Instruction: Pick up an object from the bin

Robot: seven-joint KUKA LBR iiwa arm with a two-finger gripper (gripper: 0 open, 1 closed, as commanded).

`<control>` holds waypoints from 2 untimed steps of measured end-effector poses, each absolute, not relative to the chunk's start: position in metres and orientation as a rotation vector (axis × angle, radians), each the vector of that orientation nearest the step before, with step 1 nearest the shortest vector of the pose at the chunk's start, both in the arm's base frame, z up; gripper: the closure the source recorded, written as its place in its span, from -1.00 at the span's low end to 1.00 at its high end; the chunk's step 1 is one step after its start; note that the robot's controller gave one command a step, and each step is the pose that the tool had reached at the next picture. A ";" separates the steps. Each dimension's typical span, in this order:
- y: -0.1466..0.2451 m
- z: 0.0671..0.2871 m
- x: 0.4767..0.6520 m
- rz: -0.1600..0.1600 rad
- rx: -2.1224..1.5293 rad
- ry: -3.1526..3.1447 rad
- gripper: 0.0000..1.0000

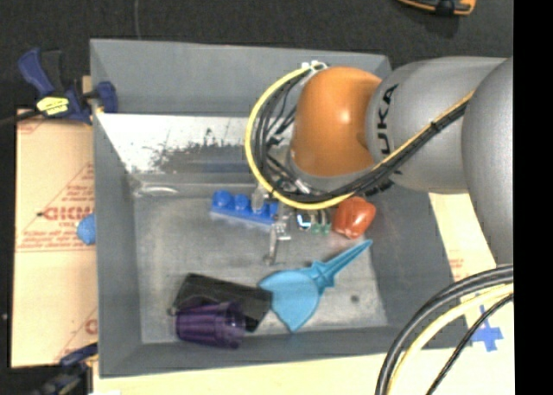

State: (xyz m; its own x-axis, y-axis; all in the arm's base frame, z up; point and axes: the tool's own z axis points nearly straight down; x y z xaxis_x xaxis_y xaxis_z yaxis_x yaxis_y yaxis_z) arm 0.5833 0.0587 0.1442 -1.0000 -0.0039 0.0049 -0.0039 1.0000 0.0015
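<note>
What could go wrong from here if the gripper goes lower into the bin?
1. The gripper sits at the edge of the blue block toy, not over its middle; it may push the toy away.
2. The light blue scoop lies close by and could be knocked or caught too.

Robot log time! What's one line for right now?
arm: in bin | gripper: over floor between blue block and light-blue scoop | pick: not yet done | nearby: red thing
</note>
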 end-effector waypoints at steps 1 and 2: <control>0.058 0.149 0.585 -0.003 0.002 -3.145 -1.00; 0.052 0.071 0.651 -0.005 -0.283 -3.131 -1.00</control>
